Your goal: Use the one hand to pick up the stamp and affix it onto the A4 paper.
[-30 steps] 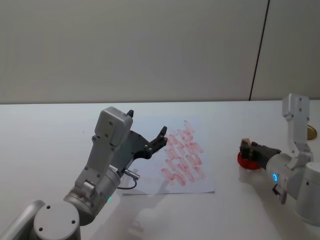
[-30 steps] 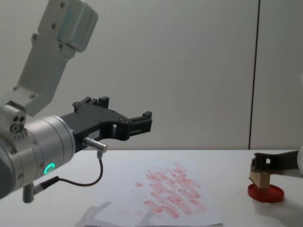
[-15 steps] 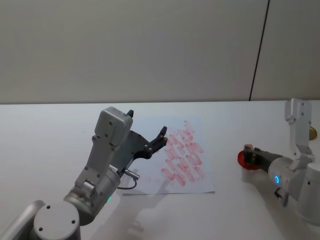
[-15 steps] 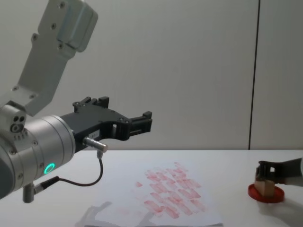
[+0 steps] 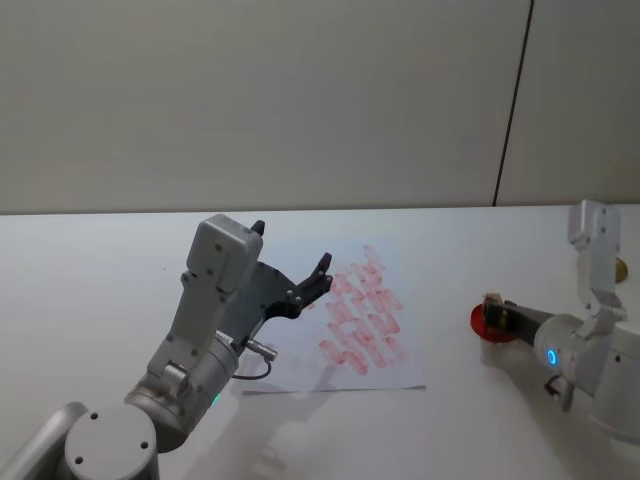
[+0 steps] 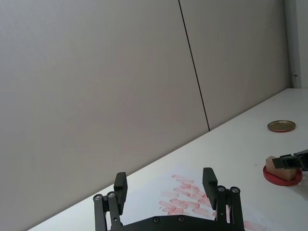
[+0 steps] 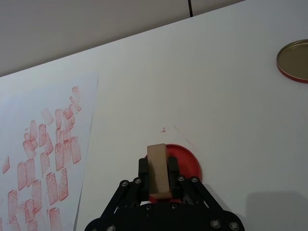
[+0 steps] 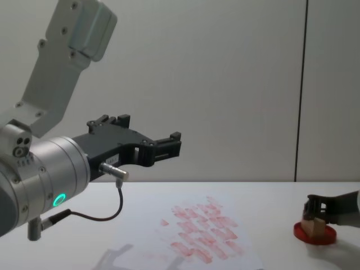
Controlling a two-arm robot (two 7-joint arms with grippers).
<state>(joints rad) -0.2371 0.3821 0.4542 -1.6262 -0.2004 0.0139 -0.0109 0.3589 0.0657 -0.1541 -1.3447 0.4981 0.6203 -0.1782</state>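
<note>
White desk and a plain grey wall are your whole setting.

Your right gripper has its fingers closed narrowly on the stamp, one finger on each long side of the tan block. The block stands upright between them, with its top just above the fingertips.

Directly under the fingers lies the round red ink pad. The stamp is over the middle of the pad. From the chest view its lower end meets the pad's surface, though you cannot tell how firmly it presses. A few faint red marks dot the desk just beyond the pad.

To the left of those fingers, well apart from the pad, the A4 paper lies flat on the desk. It carries rows of red rectangular prints. Farther beyond the fingers and off to their right sits a round brass-coloured lid, flat on the desk.

Your left gripper hangs in the air on the far side of the paper from the right fingers, raised well above the sheet. Its two fingers are spread wide with nothing between them, and they point toward the printed rows.
</note>
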